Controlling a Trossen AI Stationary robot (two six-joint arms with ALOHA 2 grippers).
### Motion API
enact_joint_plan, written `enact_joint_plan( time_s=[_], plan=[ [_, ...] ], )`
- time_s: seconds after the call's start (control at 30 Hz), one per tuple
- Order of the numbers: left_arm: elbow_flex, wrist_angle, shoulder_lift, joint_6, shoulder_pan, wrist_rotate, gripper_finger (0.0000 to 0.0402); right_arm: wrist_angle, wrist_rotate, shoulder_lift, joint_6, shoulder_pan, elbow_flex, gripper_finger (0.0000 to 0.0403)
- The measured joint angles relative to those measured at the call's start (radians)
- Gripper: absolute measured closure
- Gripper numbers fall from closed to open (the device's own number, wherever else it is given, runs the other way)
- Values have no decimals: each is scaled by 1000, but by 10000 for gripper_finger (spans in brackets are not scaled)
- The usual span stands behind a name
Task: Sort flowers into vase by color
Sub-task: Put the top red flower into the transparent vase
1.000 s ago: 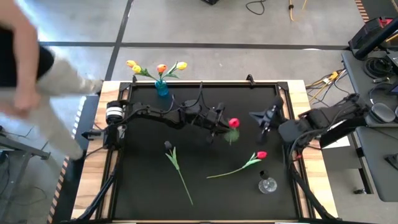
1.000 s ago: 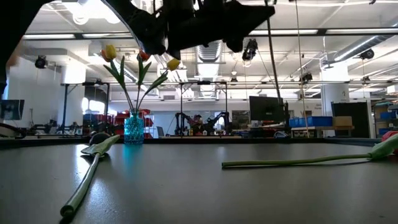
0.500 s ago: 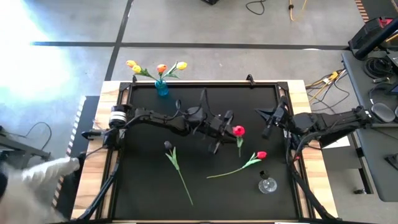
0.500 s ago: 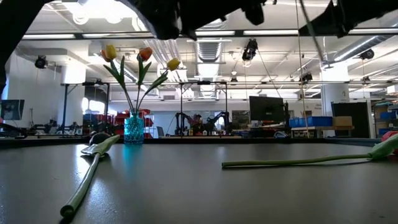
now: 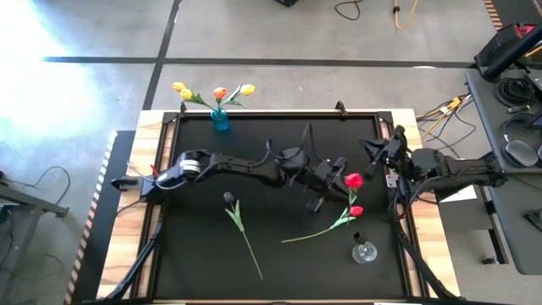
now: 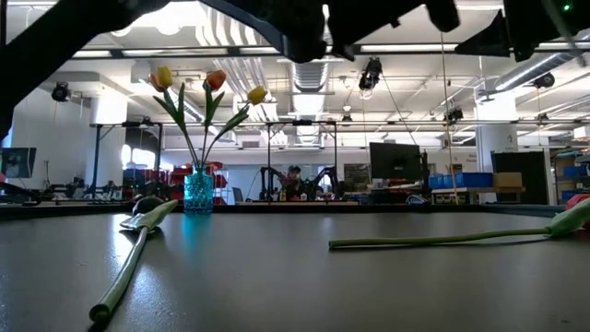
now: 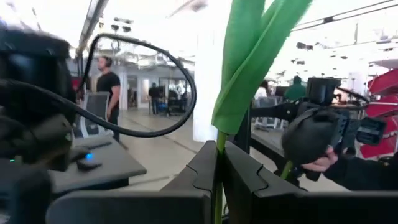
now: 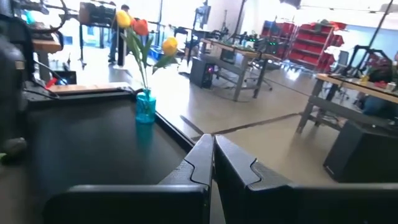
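Tulips lie and stand across the black worktop [image 5: 195, 254]. Right of centre in the high view, the left end effector [image 5: 333, 176] is clamped on a red tulip [image 5: 353, 180]. One more red tulip [image 5: 356, 211] and a dark tulip [image 5: 229, 198] lie lower down. Upper left, the blue vase [image 5: 220, 120] holds yellow and orange ones. The right end effector [image 5: 378, 148], fingers together, waits at the right edge, away from the clear vase [image 5: 364, 252].

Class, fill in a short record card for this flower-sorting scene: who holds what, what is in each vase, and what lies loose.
left gripper: shut on a red tulip, above the mat
right gripper: shut, empty, by the mat's right edge
blue vase: yellow and orange tulips
clear vase: a dark tulip
loose on mat: second red tulip, dark tulip
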Motion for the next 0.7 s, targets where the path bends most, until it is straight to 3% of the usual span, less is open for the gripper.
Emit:
enact_joint_plan(
  time_s=[0.27, 0.53, 0.7],
  plan=[
    [258, -116, 133, 16, -33, 23, 401, 1, -1, -6, -20, -44, -7, 394],
    [479, -299, 260, 104, -55, -109, 401, 1, -1, -6, -20, -79, -9, 394],
    [465, -254, 269, 83, -80, -153, 401, 2, -1, -6, -20, -85, -9, 394]
  ],
)
